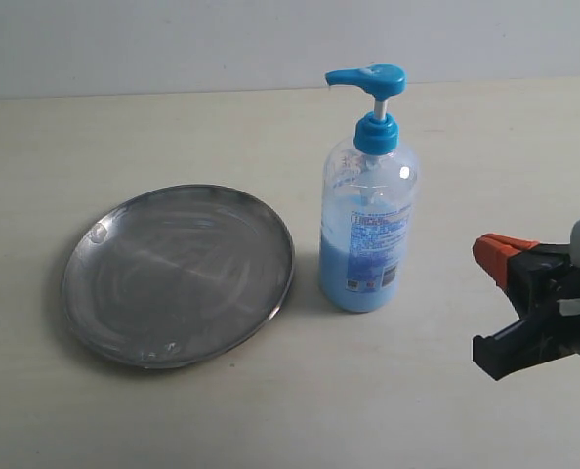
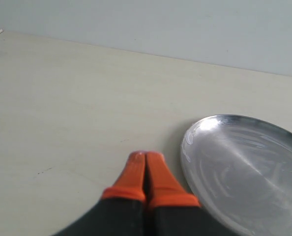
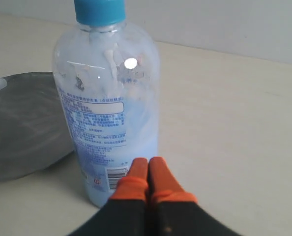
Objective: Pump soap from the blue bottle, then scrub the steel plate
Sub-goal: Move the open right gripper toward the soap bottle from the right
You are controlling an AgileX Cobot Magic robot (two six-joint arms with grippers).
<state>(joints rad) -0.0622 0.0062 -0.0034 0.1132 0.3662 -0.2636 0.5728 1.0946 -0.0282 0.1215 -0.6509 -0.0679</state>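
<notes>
A pale cream surface (image 1: 173, 410) fills most of the exterior view, matte. Toward twelve o'clock it meets a plain grey-blue wall (image 1: 173, 44) along a straight edge. A faint dark scuff (image 2: 43, 171) marks the surface in the left wrist view.

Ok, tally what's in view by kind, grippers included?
bottle: 1
plate: 1
grippers: 2 (left gripper, right gripper)
Total: 4
</notes>
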